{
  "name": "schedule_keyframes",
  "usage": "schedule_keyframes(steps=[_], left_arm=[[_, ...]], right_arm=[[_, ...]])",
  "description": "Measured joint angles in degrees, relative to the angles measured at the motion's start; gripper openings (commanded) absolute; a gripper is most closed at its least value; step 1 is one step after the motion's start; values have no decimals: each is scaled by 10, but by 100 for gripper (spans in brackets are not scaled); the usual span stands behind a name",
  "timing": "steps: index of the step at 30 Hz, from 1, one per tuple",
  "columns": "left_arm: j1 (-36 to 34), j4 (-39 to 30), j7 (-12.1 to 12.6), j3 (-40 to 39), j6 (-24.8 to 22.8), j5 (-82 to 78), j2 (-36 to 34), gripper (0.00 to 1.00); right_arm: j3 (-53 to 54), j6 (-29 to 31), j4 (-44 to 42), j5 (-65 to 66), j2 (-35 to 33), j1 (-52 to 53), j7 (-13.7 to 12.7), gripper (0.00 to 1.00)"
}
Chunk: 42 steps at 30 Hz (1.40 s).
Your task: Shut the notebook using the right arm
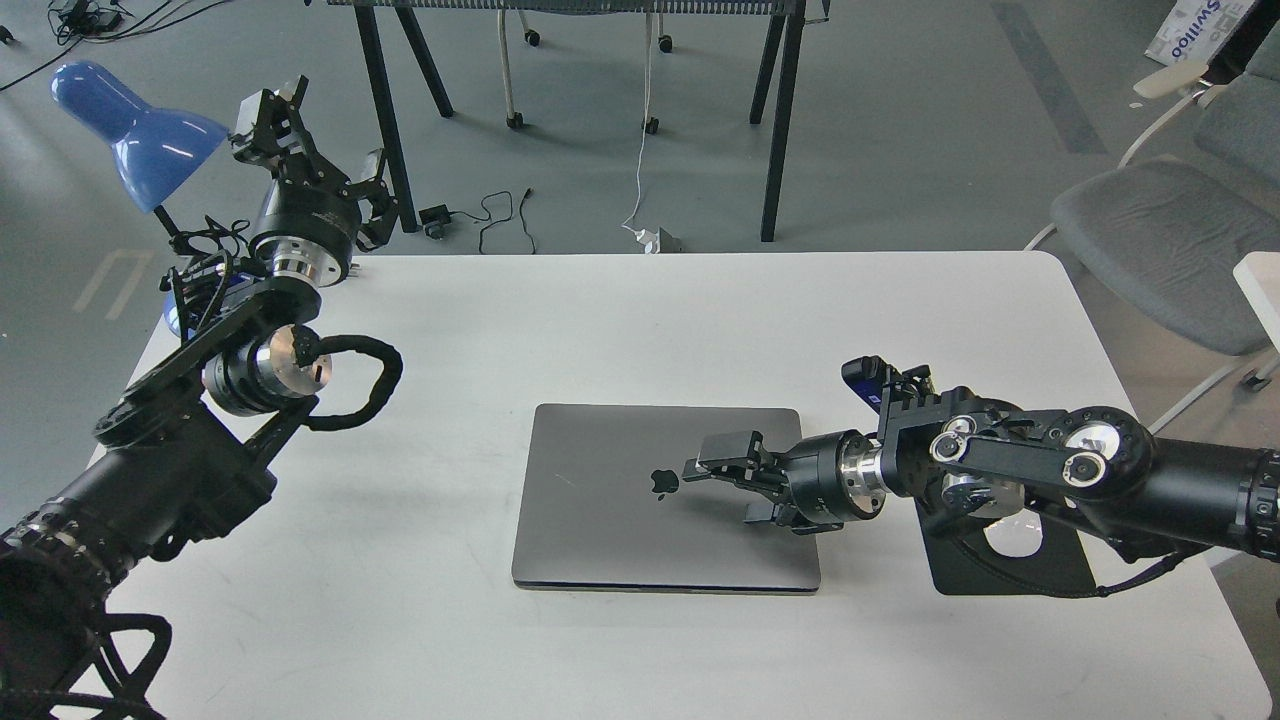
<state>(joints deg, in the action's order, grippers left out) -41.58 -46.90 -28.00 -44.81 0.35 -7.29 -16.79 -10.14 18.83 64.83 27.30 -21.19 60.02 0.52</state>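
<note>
Slim space-grey metal notebook (640, 495) lies shut, lid down, centre of white table (700, 330). Black right arm's gripper (708, 470), entering from 3 o'clock, hovers over the logo; finger spread indistinct, cannot tell. Black mouse pad (1010, 570) and white mouse (1012, 537) largely hidden beneath that arm. Left gripper (300, 130), 10 o'clock, fingers spread, beside blue lamp (135, 135).

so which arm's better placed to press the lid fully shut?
Right. Its claw sits over the notebook lid beside the logo; the left claw is raised off the table's far-left corner by the lamp.
</note>
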Motion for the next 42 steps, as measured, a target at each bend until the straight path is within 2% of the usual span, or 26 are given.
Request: schedule_keyframes(steps=[5,13,18,23,32,42], left_arm=[[0,0,0,0,0,0,0,100],[0,0,0,0,0,0,0,100],[0,0,0,0,0,0,0,100],[0,0,0,0,0,0,0,100],[-1,0,0,0,0,0,0,100],[-1,0,0,0,0,0,0,100]], right_arm=[[118,0,-19,-4,-1,17,0,100],[374,-3,-115,-5,7,11,3,100],[514,-6,-154,-16,19,-24,6,100],[637,-9,-169,-83,35,-65,7,100],[769,-2,-198,-192,63,-113,10,100],[811,23,-157,-231,83,-190,11,100]])
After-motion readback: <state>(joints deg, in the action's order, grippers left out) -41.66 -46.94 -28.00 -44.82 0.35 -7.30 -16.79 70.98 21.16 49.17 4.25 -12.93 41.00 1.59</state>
